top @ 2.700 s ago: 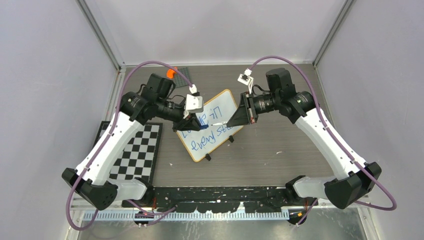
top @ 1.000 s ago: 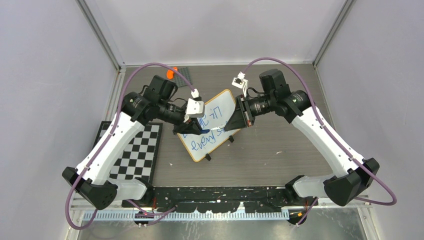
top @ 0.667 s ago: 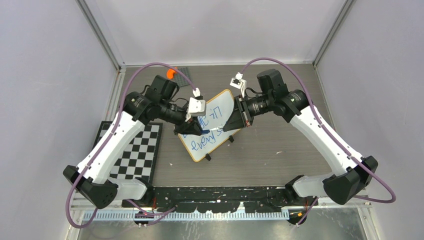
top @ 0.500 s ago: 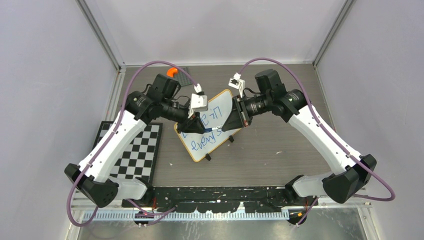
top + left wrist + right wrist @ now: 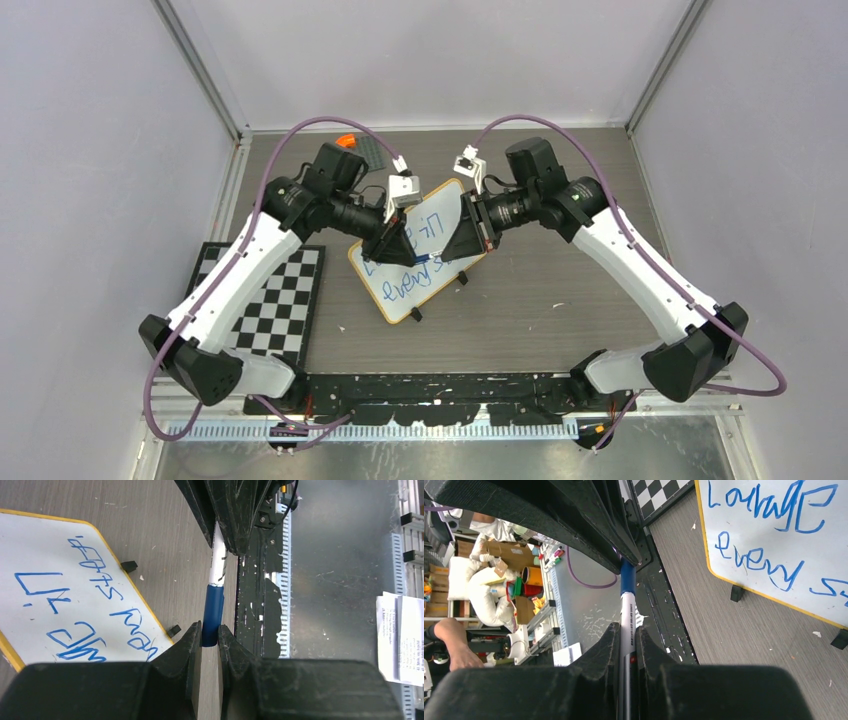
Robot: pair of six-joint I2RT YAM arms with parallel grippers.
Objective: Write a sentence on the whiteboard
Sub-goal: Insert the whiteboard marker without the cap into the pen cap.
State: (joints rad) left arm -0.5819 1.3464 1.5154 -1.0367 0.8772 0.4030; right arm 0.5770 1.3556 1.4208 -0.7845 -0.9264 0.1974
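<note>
The whiteboard (image 5: 447,207) lies tilted at the table's middle, with a yellow-tan rim and black clip feet. The sentence (image 5: 408,281) is blue handwriting in slanted lines; it also shows in the left wrist view (image 5: 75,605) and the right wrist view (image 5: 769,530). My left gripper (image 5: 405,257) is shut on the blue cap (image 5: 213,611). My right gripper (image 5: 448,254) is shut on the white marker body (image 5: 628,612). Cap and body sit joined end to end, held high over the board's middle, with the two grippers facing each other tip to tip.
A black-and-white checkerboard mat (image 5: 270,300) lies at the left. A dark grey studded plate (image 5: 371,153) with an orange piece (image 5: 345,142) sits at the back left. A black paint-flecked strip (image 5: 440,386) runs along the table's near edge. Grey walls enclose the table.
The two grippers have come together over the board. The gap between the blue cap and the marker tip has closed. The left wrist has swung right and turned.
</note>
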